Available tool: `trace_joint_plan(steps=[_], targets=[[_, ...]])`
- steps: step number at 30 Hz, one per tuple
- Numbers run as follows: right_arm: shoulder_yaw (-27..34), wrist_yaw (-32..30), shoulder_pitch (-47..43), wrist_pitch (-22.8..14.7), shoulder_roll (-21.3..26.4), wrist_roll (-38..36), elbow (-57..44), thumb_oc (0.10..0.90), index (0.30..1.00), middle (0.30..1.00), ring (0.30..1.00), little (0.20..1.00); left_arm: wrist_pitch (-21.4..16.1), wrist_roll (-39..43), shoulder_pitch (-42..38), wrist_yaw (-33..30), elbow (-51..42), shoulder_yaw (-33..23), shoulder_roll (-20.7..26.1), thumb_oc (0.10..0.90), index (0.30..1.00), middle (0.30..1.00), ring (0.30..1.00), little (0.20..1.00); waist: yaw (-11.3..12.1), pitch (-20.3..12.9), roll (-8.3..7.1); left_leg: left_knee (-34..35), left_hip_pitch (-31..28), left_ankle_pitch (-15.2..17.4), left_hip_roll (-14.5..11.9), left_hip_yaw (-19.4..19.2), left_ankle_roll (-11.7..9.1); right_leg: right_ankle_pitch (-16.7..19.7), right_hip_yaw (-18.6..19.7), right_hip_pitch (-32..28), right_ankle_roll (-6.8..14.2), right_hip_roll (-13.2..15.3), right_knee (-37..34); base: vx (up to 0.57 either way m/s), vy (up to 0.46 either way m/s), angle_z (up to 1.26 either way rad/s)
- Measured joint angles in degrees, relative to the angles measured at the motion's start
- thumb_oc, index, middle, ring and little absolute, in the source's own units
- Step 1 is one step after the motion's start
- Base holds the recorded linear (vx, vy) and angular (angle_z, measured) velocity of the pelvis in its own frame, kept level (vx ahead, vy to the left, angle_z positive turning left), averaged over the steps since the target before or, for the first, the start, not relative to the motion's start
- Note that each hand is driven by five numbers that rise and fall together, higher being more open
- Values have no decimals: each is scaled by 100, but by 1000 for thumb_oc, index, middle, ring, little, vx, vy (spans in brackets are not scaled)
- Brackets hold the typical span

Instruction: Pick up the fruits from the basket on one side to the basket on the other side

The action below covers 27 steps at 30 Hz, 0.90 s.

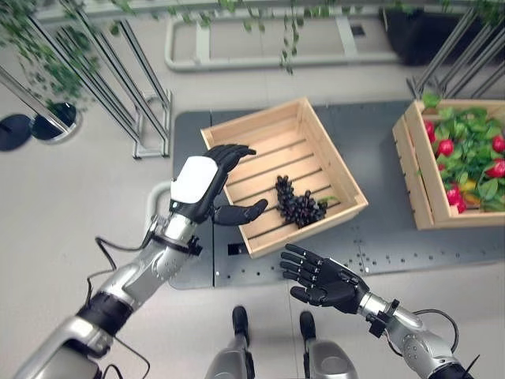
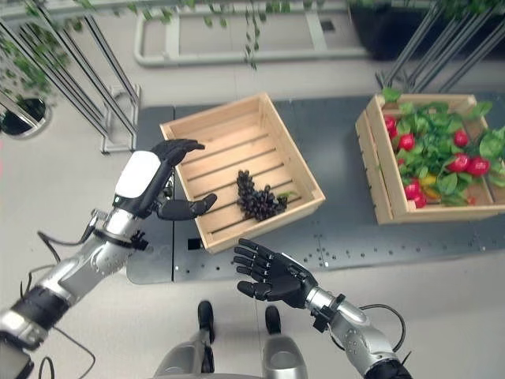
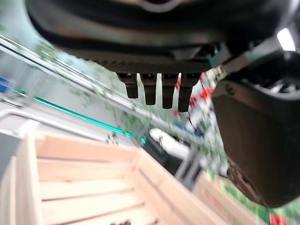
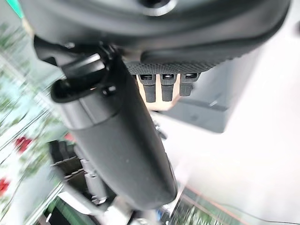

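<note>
Grey platform (image 1: 379, 245); slatted crate (image 1: 347, 189), dark grape bunch (image 1: 298, 204)

Pale slatted wooden crate (image 1: 347, 207) holds one dark purple-black grape bunch (image 1: 298, 204); second pale wooden crate (image 1: 416, 170) holds red fruits (image 1: 446, 148) among green leaves (image 1: 472, 134). Both crates stand on a dark grey perforated platform (image 1: 394, 245) over light grey floor (image 1: 55, 205). Left hand (image 1: 207, 183) black with white back cover; right hand (image 1: 323, 278) black.

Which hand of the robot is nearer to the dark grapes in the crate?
Left. The left hand hovers open at the crate's edge beside the grapes; the right hand, also open, is outside, below the crate.
</note>
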<state>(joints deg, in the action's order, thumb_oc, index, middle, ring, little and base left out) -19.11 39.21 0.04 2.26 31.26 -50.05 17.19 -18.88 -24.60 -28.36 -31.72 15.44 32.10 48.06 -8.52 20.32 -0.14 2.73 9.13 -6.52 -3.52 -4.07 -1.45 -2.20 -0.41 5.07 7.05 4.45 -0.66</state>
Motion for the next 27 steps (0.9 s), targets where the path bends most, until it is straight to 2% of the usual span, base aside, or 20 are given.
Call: trace_joint_plan(steps=[5,6,14,18,27], targets=[[-168,0,-467,9,88,-8,266,800,900,900,900,900,296,-53,-1026,-253,703,463,54,800,900,900,900,900,-188,705,-51,-303,342,3,-42,-83,-4,-39,-2,492,-44,-40,468,-61,-23,-12],[-202,0,-495,33,87,-3,318,800,900,900,900,900,387,-64,-1198,-280,857,612,54,800,900,900,900,900,-224,765,-48,-335,421,2,-57,-83,-4,-44,2,600,-53,-58,546,-56,-30,-10],[-434,19,-428,164,145,13,801,800,900,900,900,900,585,-594,-1805,-421,1487,1292,48,800,900,900,900,900,-315,825,-81,-521,729,-16,-98,-100,-30,-184,23,1137,-92,-88,1117,-11,-36,-5],[-465,19,-452,167,173,9,890,800,900,900,900,900,724,-750,-2362,-393,1764,1720,43,800,900,900,900,900,-311,874,-91,-666,1011,-49,-125,-97,-70,-236,36,1511,-128,-117,1453,-11,-18,-1],[-482,21,-498,204,189,-6,857,800,900,900,900,900,1221,-1297,-2666,-366,1876,2044,0,800,900,900,900,900,-332,945,-159,-935,1344,-66,-130,-109,-106,-492,153,2109,-194,-109,2238,0,0,-1]])
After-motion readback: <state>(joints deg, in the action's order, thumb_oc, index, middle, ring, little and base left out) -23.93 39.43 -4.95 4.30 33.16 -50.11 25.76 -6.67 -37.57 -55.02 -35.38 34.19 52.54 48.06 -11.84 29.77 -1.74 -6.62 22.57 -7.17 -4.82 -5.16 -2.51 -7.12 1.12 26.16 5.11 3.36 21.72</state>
